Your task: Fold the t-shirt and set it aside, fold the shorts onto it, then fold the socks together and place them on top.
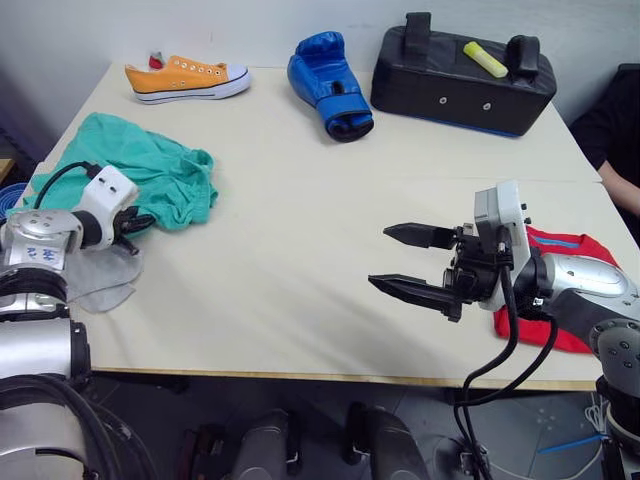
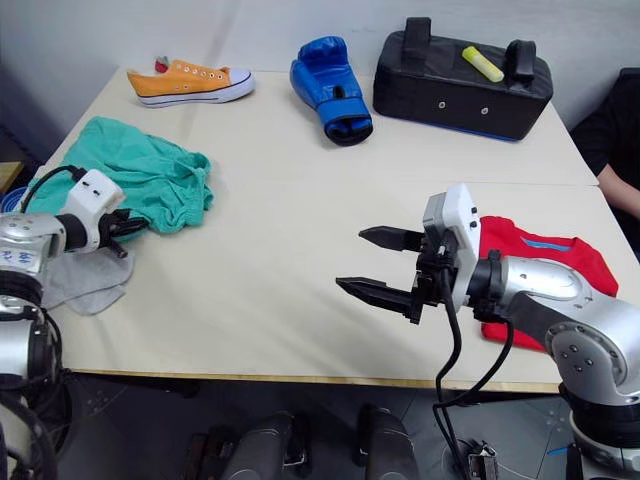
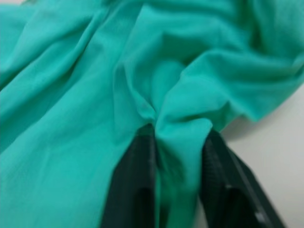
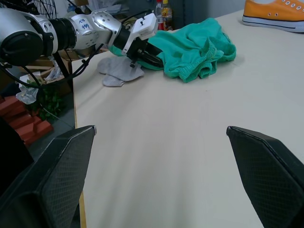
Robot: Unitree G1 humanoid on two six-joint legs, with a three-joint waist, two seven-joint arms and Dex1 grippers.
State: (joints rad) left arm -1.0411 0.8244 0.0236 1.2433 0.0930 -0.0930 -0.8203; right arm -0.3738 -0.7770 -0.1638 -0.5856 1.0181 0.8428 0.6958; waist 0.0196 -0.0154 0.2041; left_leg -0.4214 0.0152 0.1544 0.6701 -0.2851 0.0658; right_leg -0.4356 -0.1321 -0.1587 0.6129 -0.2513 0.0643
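The teal shorts lie bunched at the table's left side. My left gripper is at their near edge, shut on a fold of the teal fabric pinched between its fingers. The light grey socks lie flat by the front left edge, just beside that gripper. The red t-shirt rests folded at the front right, partly hidden behind my right arm. My right gripper hovers over bare table left of the t-shirt, open and holding nothing.
Along the table's far edge sit an orange sneaker, a blue boxing glove and a black pad with a yellow marker on it. A person's dark sleeve shows at the right edge.
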